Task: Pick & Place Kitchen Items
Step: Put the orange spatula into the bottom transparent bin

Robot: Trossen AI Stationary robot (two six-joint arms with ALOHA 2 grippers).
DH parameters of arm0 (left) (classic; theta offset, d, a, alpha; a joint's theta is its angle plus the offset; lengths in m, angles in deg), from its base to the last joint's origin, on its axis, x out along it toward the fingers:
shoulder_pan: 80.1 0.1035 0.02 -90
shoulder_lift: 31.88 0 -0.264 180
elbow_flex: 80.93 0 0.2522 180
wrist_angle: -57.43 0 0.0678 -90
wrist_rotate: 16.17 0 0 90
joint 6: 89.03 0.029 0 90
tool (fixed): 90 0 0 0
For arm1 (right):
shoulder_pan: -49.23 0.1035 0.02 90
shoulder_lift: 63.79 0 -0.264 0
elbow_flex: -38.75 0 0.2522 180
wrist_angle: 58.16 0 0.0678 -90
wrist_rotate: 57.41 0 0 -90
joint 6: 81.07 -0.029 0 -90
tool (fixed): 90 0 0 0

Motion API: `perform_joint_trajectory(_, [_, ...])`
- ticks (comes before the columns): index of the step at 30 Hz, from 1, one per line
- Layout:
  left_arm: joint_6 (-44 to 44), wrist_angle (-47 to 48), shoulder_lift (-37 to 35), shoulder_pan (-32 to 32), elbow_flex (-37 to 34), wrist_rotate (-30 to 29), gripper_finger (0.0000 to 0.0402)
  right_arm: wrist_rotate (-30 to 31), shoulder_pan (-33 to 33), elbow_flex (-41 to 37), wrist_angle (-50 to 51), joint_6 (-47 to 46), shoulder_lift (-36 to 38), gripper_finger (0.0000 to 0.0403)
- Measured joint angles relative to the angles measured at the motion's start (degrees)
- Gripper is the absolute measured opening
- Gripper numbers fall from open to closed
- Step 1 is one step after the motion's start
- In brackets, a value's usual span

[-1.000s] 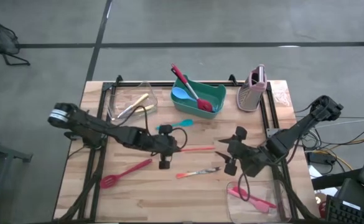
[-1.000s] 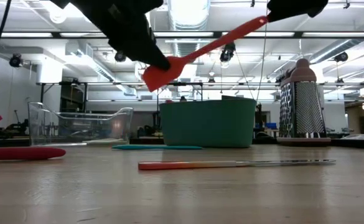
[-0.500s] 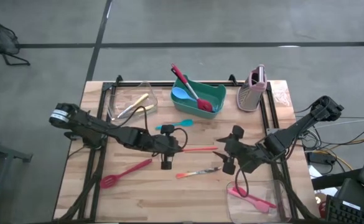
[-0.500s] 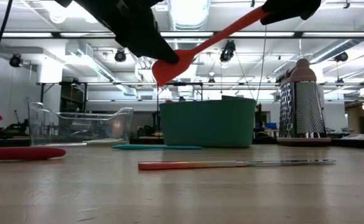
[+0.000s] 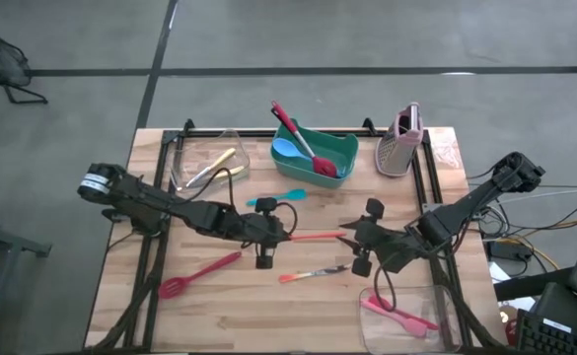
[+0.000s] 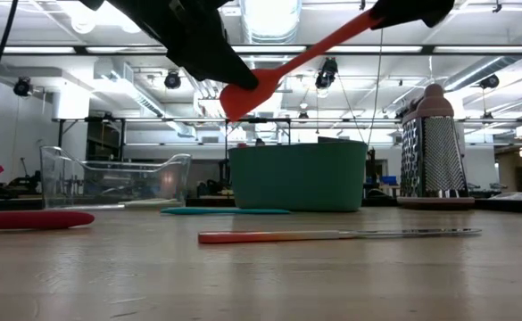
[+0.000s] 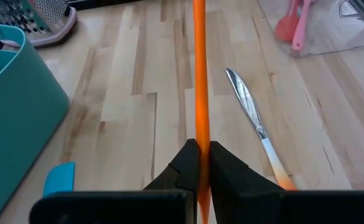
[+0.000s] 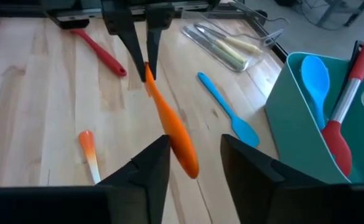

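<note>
Bare wood lies open along the table's (image 5: 229, 320) near edge, while the green bin (image 5: 315, 154), grater (image 5: 400, 146) and clear tub (image 5: 205, 163) crowd the far side.

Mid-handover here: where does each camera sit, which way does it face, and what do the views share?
High: overhead, facing down; both arms flank the orange spatula.
Low: table height, facing the teal bin; arms enter from above.
Left wrist: behind the left gripper, shut on the spatula.
Right wrist: behind the right gripper, jaws either side of the spatula's end, facing the left arm.
Shared: the spatula.
</note>
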Motion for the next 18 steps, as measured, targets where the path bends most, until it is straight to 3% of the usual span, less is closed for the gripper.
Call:
perform_joint_trajectory(13, [-0.1, 0.0, 0.0, 0.1, -0.2, -0.2, 0.0019, -0.1, -0.1, -0.5, -1.2, 2.2, 0.0, 0.0049])
perform_joint_trajectory(18, [-0.1, 0.1, 0.0, 0.0, -0.2, -0.2, 0.0019, -0.2, -0.1, -0.5, -3.3, 3.5, 0.0, 0.0037])
